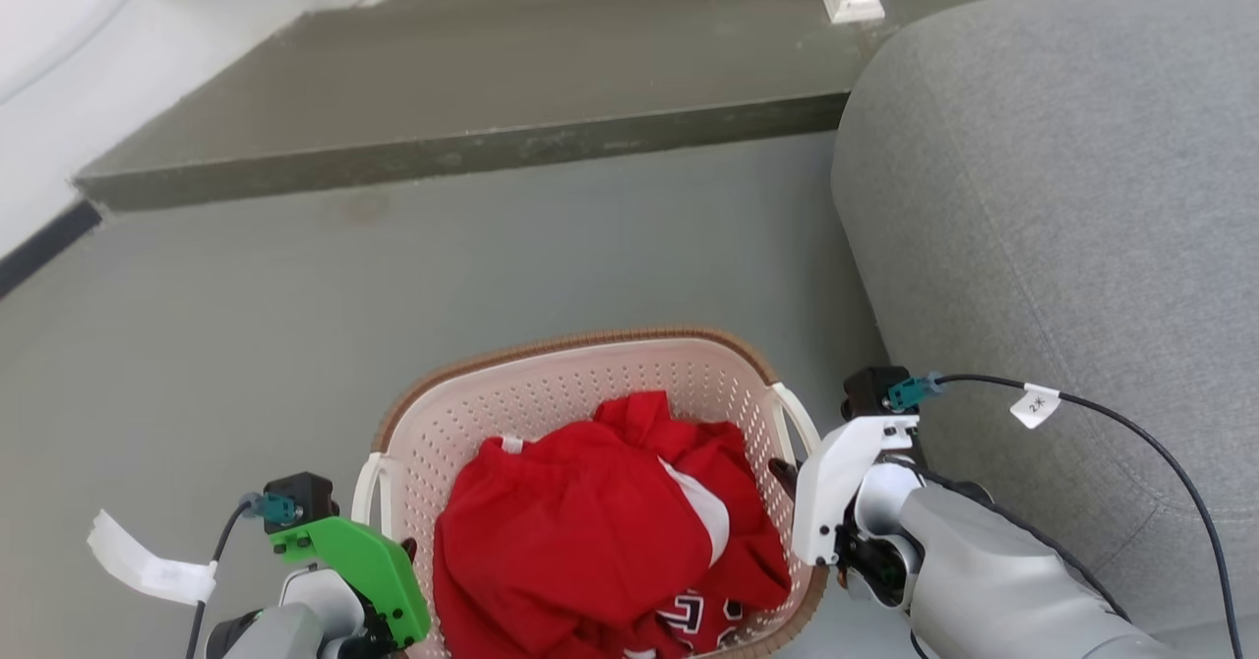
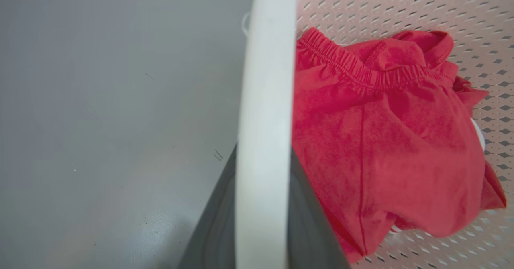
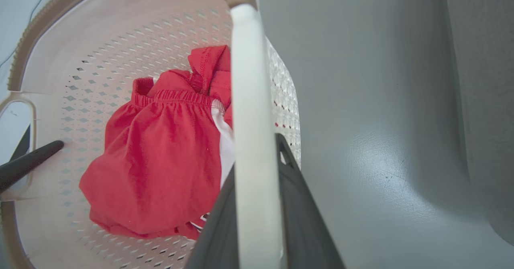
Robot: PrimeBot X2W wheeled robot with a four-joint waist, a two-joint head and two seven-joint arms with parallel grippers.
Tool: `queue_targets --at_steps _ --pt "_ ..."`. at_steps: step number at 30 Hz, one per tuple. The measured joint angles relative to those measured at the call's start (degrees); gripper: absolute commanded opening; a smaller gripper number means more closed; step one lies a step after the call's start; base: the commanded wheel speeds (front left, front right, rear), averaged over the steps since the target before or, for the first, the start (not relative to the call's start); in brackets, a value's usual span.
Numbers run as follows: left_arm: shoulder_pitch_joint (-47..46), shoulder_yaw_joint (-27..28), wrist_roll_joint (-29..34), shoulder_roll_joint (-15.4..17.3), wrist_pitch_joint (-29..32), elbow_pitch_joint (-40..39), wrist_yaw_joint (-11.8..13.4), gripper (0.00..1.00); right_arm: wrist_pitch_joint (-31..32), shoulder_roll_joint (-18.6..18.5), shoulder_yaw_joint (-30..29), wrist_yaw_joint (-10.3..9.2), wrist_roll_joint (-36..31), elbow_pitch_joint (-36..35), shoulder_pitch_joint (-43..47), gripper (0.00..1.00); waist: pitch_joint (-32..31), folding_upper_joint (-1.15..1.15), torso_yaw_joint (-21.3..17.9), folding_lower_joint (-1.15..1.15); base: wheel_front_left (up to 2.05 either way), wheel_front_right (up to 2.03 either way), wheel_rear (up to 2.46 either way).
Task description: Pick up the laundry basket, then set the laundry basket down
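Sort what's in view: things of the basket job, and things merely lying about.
Job: laundry basket; left gripper and right gripper, fingers astride a handle each.
Lying about: red clothes in the basket; grey sofa; raised step.

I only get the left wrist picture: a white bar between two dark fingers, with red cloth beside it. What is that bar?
Observer: It is a side handle of the laundry basket, a cream tub with a brown rim.
Operator: What about the other hand?
Observer: The right hand clamps the opposite handle, just as the left hand does on its side.
Operator: Is anything close by?
Observer: A grey sofa stands right beside the basket, on the robot's right.
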Motion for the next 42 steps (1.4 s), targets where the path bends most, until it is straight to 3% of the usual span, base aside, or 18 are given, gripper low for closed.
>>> queue_targets --at_steps 42 --pt "1.2 -0.5 -0.9 -0.3 3.9 2.2 0.0 0.0 4.6 -0.2 2.5 -0.18 3.8 -0.3 1.8 0.0 -3.2 0.0 -0.3 0.01 0.0 0.0 0.0"
